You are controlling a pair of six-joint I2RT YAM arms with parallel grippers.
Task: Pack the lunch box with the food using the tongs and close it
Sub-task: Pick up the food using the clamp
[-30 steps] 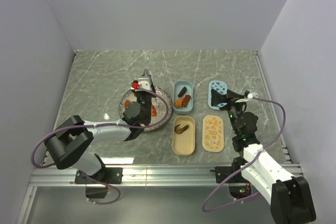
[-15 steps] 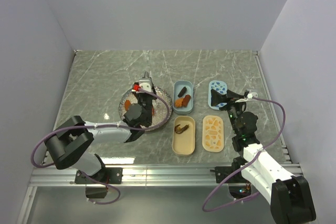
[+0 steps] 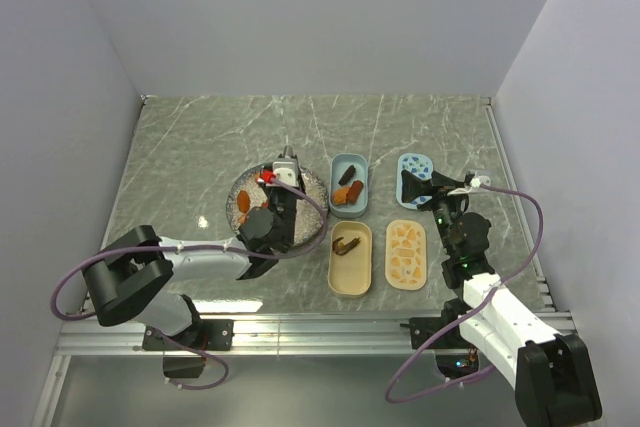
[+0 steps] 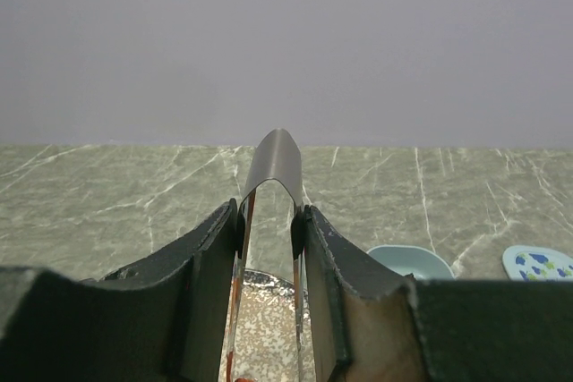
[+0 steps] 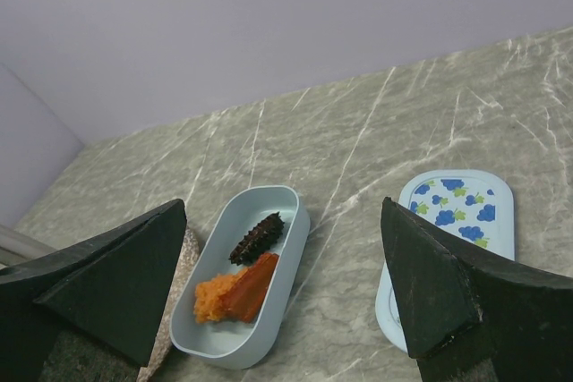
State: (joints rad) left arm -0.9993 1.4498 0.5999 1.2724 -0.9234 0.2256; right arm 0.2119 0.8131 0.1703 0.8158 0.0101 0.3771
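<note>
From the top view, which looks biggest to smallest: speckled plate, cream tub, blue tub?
1. speckled plate: clearly largest.
2. cream tub and blue tub: nearly alike; the cream one looks slightly bigger, but it lies nearer the camera, so unsure.

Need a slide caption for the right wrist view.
Open right gripper frames a blue tub holding orange and dark food, a patterned lid beside it on the marble table.

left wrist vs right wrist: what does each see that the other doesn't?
Left wrist only: most of the tongs, clamped between the left gripper's fingers. Right wrist only: the food, one dark piece and orange ones, lying inside the blue tub. Both: the end of the tongs, the blue tub, the patterned lid and the marble table.
</note>
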